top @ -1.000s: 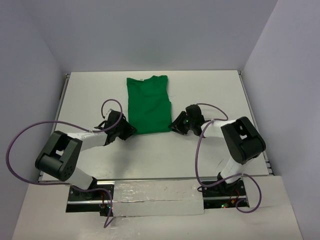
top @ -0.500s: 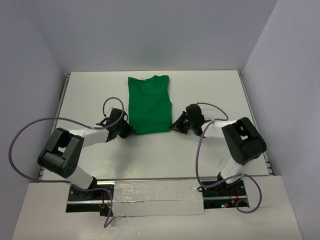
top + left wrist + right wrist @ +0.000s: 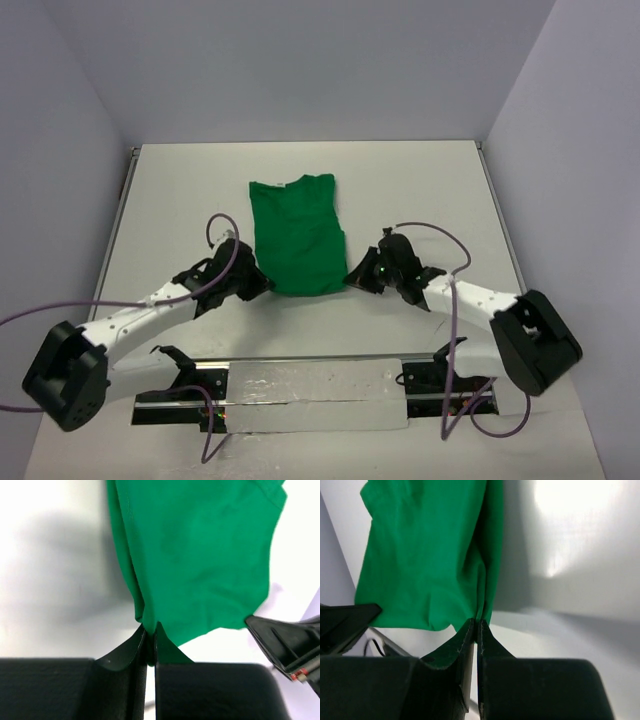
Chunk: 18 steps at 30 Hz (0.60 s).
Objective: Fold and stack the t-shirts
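Note:
The bright green t-shirt [image 3: 296, 232] lies folded into a long strip in the middle of the white table, its collar end far from me. My left gripper [image 3: 263, 284] is shut on the shirt's near left corner, and the cloth [image 3: 195, 555] hangs away from its closed jaws. My right gripper [image 3: 352, 277] is shut on the near right corner, with the cloth edge [image 3: 427, 555] pinched between its jaws. The near hem is lifted a little off the table between the two grippers.
The white table [image 3: 420, 190] has walls at the back and on both sides. A metal rail [image 3: 310, 382] with the arm bases runs along the near edge. Purple cables [image 3: 215, 225] loop over both arms.
Both arms have stretched out and drawn the shirt's near corners toward me. The shirt has slid nearer and its near hem has lifted.

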{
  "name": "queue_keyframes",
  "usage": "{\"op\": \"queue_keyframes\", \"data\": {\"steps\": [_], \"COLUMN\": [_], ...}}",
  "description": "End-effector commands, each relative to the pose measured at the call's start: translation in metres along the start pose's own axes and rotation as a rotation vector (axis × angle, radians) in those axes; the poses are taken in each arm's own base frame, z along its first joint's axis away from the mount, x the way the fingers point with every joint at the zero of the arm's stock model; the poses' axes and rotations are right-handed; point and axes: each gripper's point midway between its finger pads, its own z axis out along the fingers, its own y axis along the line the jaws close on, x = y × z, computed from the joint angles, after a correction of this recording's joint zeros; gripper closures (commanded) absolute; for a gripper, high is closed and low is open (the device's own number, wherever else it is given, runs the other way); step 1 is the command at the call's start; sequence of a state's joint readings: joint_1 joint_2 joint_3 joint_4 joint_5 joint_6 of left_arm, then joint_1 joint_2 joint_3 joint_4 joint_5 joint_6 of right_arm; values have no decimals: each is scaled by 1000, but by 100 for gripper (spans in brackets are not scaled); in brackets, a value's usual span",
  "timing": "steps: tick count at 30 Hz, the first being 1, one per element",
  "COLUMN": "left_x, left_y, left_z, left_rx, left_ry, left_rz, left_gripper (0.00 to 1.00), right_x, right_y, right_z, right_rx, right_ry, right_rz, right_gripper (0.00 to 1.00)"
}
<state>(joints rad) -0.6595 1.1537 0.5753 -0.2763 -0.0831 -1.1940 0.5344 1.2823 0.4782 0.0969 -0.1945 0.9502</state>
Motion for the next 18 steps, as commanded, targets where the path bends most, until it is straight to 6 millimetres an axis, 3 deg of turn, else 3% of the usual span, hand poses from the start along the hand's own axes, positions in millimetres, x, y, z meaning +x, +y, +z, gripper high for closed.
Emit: {"op": "queue_keyframes", "data": {"steps": [1, 4, 9, 11, 14, 17, 18], "left_x": [28, 38, 28, 15, -6, -34, -40], "left_y": [27, 30, 11, -5, -8, -36, -42], "left_z": [-26, -45, -70, -79, -80, -82, -81], "left_rx": [-58, -31, 64, 90, 24, -13, -20], "left_ry": [38, 52, 10, -36, -125, -206, -216], "left_rz": [-31, -68, -88, -83, -58, -23, -20], "left_gripper": [90, 90, 90, 90, 90, 90, 90], "right_x": [19, 21, -4, -16, -37, -54, -63], "right_y": [-2, 1, 34, 42, 64, 80, 93], "right_z": [-24, -42, -65, -68, -70, -60, -62], "right_rx": [15, 8, -45, -34, -41, -35, -55], "right_ry": [-1, -20, -107, -142, -187, -199, -217], "right_rz": [-34, -42, -84, -111, -142, -182, -188], "right_gripper": [91, 91, 91, 91, 91, 91, 91]}}
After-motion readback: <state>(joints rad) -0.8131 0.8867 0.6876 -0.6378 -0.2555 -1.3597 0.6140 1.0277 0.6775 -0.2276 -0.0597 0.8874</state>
